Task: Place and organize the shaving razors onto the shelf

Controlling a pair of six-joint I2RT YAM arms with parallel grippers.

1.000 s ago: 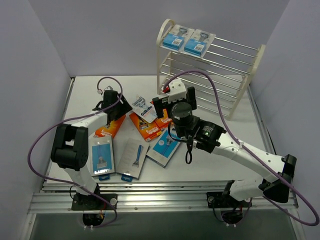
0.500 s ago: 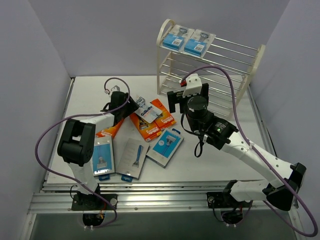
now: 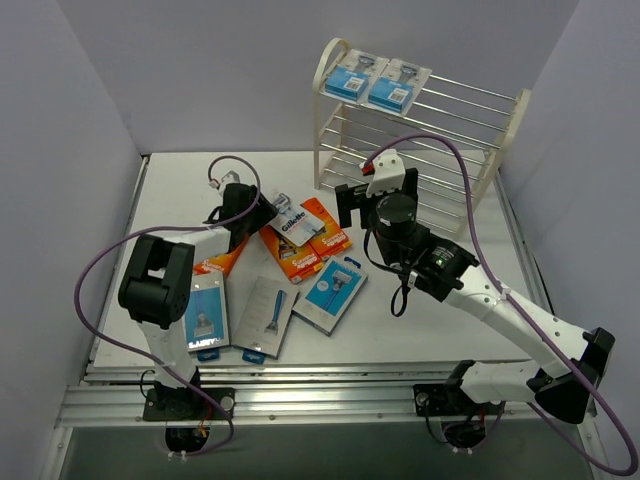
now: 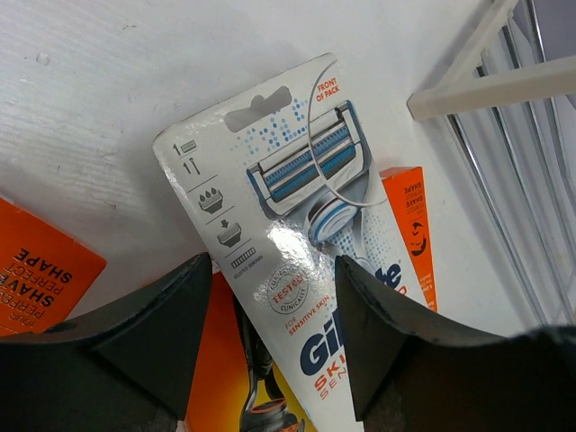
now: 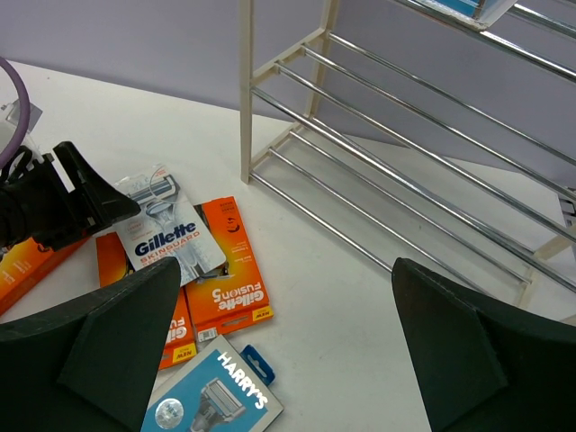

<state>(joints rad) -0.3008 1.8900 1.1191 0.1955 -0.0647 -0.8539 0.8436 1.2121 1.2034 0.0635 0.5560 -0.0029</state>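
Cream shelf [image 3: 516, 118], two blue packs [image 3: 348, 78] atop, left jaws parted over Gillette pack [image 4: 270, 207], right jaws wide

The shelf [image 3: 420, 130] sits upper right in the top view, at the back of the table [image 3: 180, 180], with two packs [image 3: 352, 78] side by side at the left end of its top tier. The rest lies mid-frame, left of it: Gillette pack [image 3: 290, 222] overlapping two boxes [image 3: 298, 260], third box [image 3: 220, 258] further left, Harry's pack [image 3: 330, 292] just below, and two more packs [image 3: 204, 315] side by side lower left.
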